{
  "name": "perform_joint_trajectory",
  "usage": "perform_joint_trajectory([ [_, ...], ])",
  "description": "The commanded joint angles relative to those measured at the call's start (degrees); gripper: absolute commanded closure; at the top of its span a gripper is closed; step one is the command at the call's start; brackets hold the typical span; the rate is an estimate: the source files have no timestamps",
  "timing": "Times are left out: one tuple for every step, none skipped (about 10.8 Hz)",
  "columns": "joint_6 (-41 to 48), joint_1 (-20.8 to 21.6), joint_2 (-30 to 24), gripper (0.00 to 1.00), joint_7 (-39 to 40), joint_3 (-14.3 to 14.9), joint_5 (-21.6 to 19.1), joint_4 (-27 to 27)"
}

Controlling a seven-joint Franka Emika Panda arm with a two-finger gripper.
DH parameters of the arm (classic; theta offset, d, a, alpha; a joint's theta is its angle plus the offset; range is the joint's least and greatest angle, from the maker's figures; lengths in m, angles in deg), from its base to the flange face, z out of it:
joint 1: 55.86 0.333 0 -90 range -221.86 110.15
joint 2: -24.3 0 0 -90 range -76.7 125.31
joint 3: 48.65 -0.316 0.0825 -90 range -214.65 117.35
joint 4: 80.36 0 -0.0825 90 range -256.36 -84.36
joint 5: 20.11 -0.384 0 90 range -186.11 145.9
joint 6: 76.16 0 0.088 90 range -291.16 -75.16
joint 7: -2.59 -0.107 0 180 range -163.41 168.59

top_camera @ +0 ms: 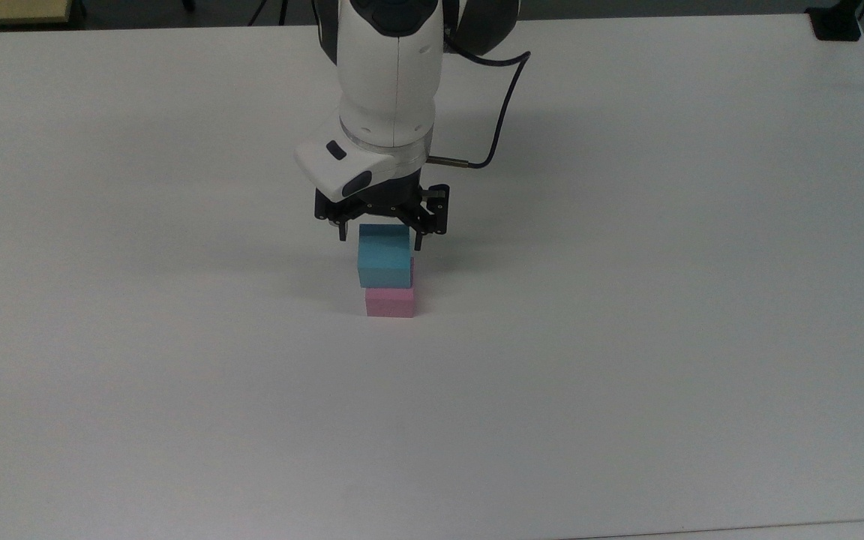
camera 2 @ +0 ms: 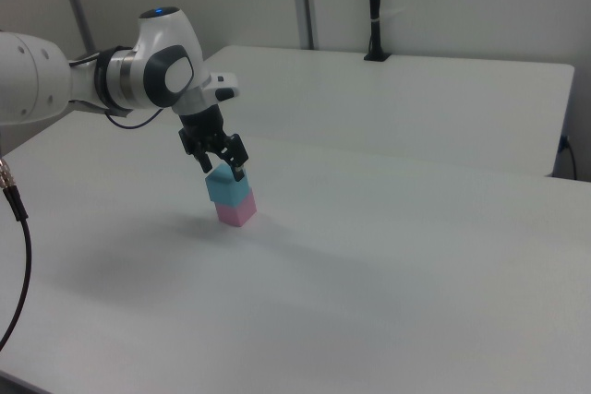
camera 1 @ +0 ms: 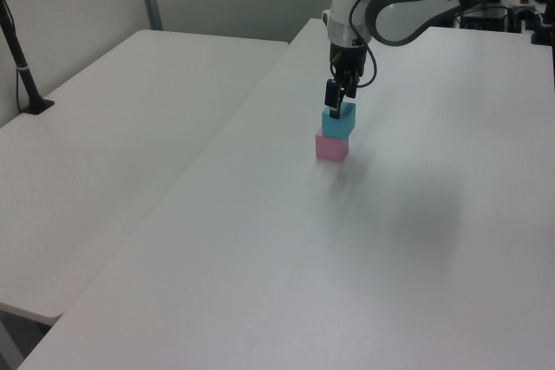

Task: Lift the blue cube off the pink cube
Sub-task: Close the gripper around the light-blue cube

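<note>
Gripper: the gripper [top_camera: 378, 238] points straight down over the stack, its fingers spread wider than the cube and holding nothing; in the top view one fingertip stands at each side of the cube's upper edge.
Blue cube: the blue cube [top_camera: 385, 256] sits on top of the pink one, shifted a little toward the robot's side, its top face just under the gripper [camera 2: 224, 173]; it is not lifted.
Pink cube: the pink cube [top_camera: 389, 301] rests on the worktop [top_camera: 627, 337], near the middle of its width and somewhat nearer the far edge than the near edge in the top view, well away from every corner.
Step in hand: lining up and coming down for the grasp, as I judge it; the removal itself is not yet begun.
Next move: lower until the fingers flank the blue cube's sides without reaching the pink cube [camera 1: 331, 146], close on it, then lift straight up so the lower cube is not dragged, and set it on bare worktop beside.
</note>
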Motion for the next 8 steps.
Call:
perform_joint_trajectory([
  [-0.71,0.19,-0.17,0.02,-2.0,-0.19,1.51,-1.01],
  [-0.97,0.28,0.01,0.06,-2.78,-0.19,1.6,-1.1],
  [-1.06,0.36,0.18,0.1,-3.31,-0.19,1.77,-1.28],
  [-1.15,0.37,0.18,0.22,-3.84,-0.19,2.12,-1.45],
  [-1.07,0.28,0.1,0.41,-4.8,-0.19,2.04,-1.37],
  [-0.54,0.19,-0.34,0.56,-4.64,-0.28,2.04,-1.28],
  [-0.45,0.02,-0.95,0.6,-4.2,-0.28,1.95,-1.28],
  [-0.28,-0.42,-2.52,0.6,-3.59,-0.28,1.95,-1.54],
])
